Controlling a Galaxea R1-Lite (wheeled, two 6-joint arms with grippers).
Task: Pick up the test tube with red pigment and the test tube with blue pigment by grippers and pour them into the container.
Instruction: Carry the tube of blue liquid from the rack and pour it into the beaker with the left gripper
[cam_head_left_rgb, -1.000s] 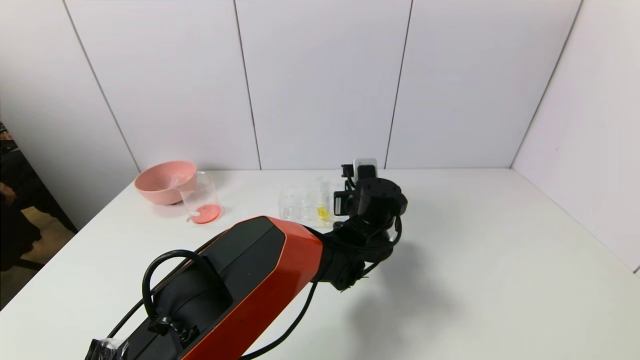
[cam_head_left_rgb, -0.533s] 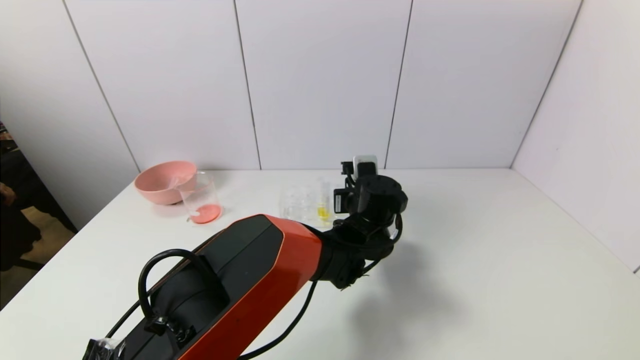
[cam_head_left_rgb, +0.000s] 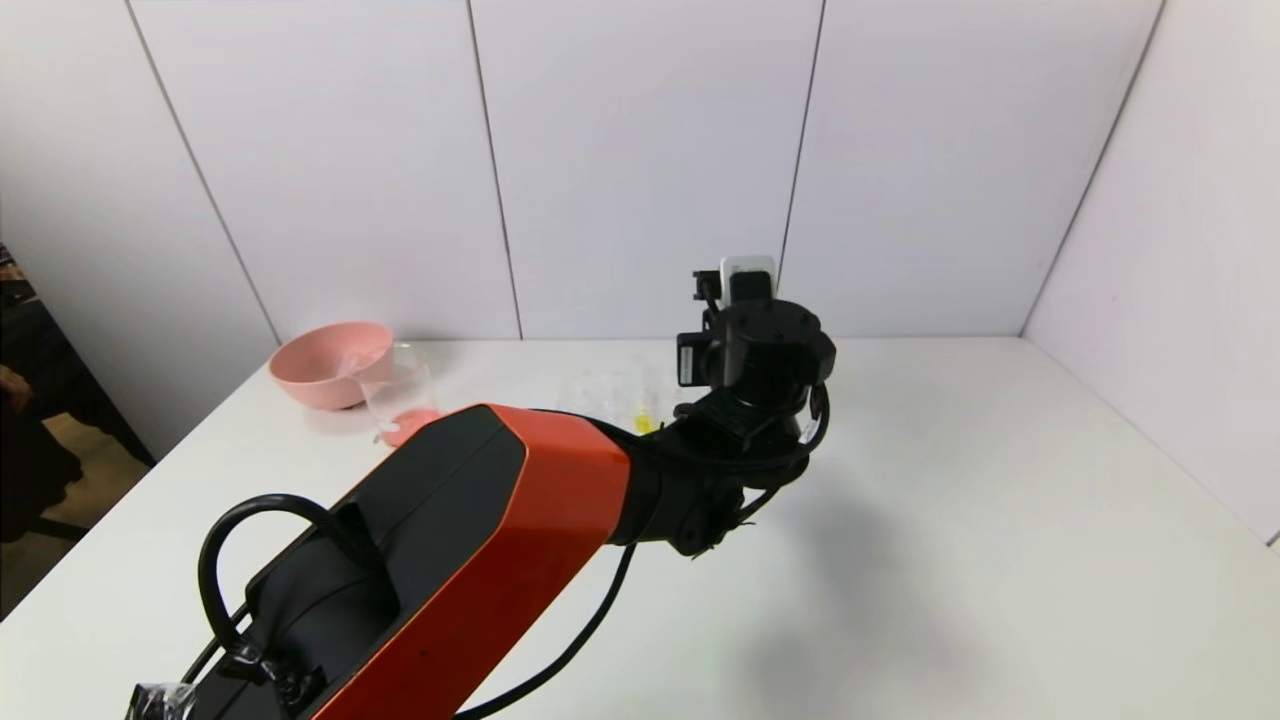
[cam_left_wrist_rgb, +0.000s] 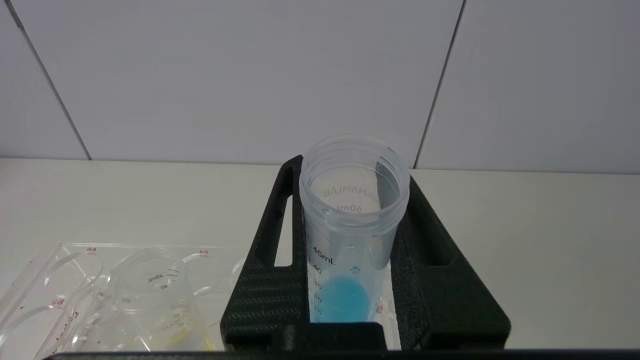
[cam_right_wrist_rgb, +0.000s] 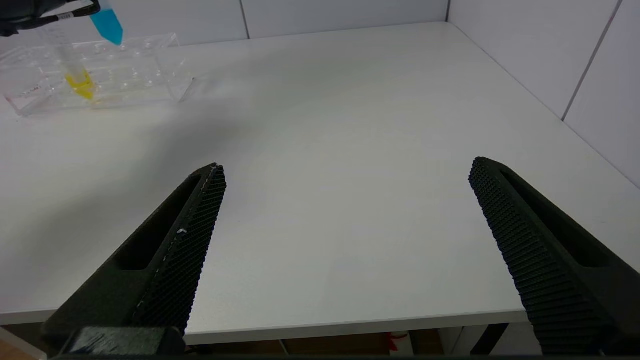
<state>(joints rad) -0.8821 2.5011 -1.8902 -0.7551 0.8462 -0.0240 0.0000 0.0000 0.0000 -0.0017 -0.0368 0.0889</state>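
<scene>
My left gripper (cam_left_wrist_rgb: 353, 176) is shut on the test tube with blue pigment (cam_left_wrist_rgb: 350, 240), holding it upright by its upper part. In the right wrist view its blue tip (cam_right_wrist_rgb: 107, 25) hangs above the clear rack (cam_right_wrist_rgb: 150, 75). In the head view the left wrist (cam_head_left_rgb: 760, 350) hides the gripper and the tube. The container (cam_head_left_rgb: 398, 385), a glass beaker with red liquid at its bottom, stands to the left, partly behind my left arm. The test tube with red pigment is out of view. My right gripper (cam_right_wrist_rgb: 347, 170) is open and empty, low over the table's front edge.
A pink bowl (cam_head_left_rgb: 325, 362) stands just behind the beaker at the back left. A yellow-liquid tube (cam_left_wrist_rgb: 162, 305) stands in the rack (cam_left_wrist_rgb: 65, 280); it also shows in the right wrist view (cam_right_wrist_rgb: 80, 82). White walls close the back and the right side.
My left arm has risen, and its wrist is higher over the rack than before. The beaker, bowl and rack have not moved.
</scene>
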